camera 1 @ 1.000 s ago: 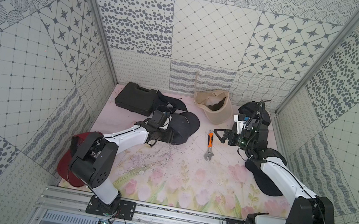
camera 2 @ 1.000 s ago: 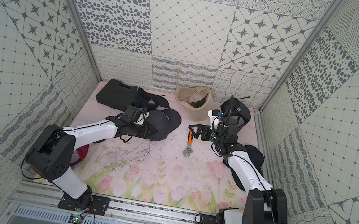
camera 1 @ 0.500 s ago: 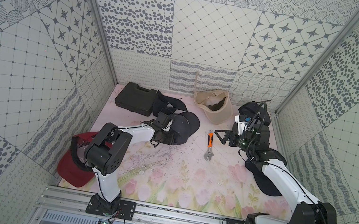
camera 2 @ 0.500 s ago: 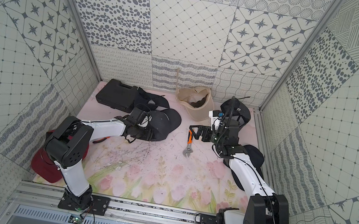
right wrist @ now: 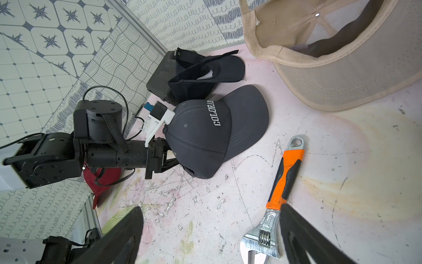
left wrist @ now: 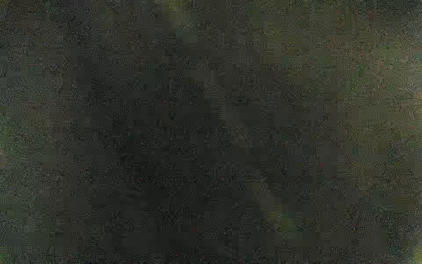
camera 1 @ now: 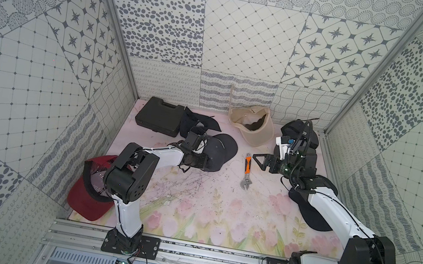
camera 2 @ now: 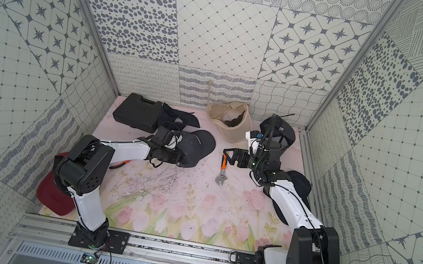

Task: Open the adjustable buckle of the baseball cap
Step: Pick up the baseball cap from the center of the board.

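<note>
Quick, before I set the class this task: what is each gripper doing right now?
Left gripper: shut at the back of the grey cap; any grip on it is hidden.
Right gripper: open, holding nothing.

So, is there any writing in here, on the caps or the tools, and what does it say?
"COLORAD": white letters on the dark grey cap, right wrist view; the word's end curves out of sight.
The same lettering in both top views: too small to read.
Faint marks on the wrench head: too blurred to read.
Tan cap, black case: no text seen.
</note>
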Robot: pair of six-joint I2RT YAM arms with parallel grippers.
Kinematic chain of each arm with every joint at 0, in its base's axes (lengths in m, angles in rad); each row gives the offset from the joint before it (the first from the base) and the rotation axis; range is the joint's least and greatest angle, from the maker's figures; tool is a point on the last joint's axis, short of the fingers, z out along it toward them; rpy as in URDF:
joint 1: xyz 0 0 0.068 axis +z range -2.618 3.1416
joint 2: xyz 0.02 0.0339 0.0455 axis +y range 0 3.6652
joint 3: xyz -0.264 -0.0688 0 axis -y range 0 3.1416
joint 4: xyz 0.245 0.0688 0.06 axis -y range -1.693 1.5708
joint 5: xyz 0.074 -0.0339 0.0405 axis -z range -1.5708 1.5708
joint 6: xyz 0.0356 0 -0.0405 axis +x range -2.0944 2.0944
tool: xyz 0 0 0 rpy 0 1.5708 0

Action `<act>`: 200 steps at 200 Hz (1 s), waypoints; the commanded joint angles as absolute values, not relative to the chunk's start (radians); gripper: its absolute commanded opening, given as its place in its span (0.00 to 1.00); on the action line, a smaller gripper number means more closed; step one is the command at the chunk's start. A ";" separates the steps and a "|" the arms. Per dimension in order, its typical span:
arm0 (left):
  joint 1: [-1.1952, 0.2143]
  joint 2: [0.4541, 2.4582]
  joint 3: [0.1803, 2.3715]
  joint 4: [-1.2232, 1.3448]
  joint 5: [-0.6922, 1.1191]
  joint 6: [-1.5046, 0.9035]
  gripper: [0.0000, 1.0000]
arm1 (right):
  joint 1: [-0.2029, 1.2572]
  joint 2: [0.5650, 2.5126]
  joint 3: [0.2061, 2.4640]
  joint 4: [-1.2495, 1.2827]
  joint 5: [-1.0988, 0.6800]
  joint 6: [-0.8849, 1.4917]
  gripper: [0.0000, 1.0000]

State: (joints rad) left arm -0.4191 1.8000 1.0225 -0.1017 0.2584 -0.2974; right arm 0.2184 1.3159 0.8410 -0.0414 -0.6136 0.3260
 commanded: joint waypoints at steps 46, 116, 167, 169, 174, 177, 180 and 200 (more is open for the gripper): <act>-0.421 1.570 1.017 -0.104 0.437 -0.535 0.00 | 0.260 1.296 0.731 0.130 -0.664 0.353 0.88; -0.420 1.447 1.057 0.028 0.460 -0.779 0.00 | 0.366 1.306 0.683 0.410 -0.689 0.749 0.95; -0.421 1.409 1.077 0.113 0.500 -0.850 0.00 | 0.472 1.356 0.715 0.552 -0.614 0.996 0.93; -0.422 1.408 1.077 0.117 0.501 -0.852 0.00 | 0.474 1.358 0.715 0.558 -0.605 1.010 0.93; -0.424 1.403 1.074 0.124 0.502 -0.858 0.00 | 0.481 1.360 0.716 0.571 -0.587 1.030 0.91; -0.424 1.400 1.073 0.128 0.503 -0.861 0.00 | 0.485 1.361 0.716 0.575 -0.573 1.049 0.91; -0.424 1.396 1.070 0.132 0.503 -0.865 0.00 | 0.487 1.362 0.717 0.579 -0.560 1.060 0.89; -0.423 1.372 1.059 0.149 0.498 -0.876 0.00 | 0.498 1.386 0.716 0.641 -0.505 1.162 0.80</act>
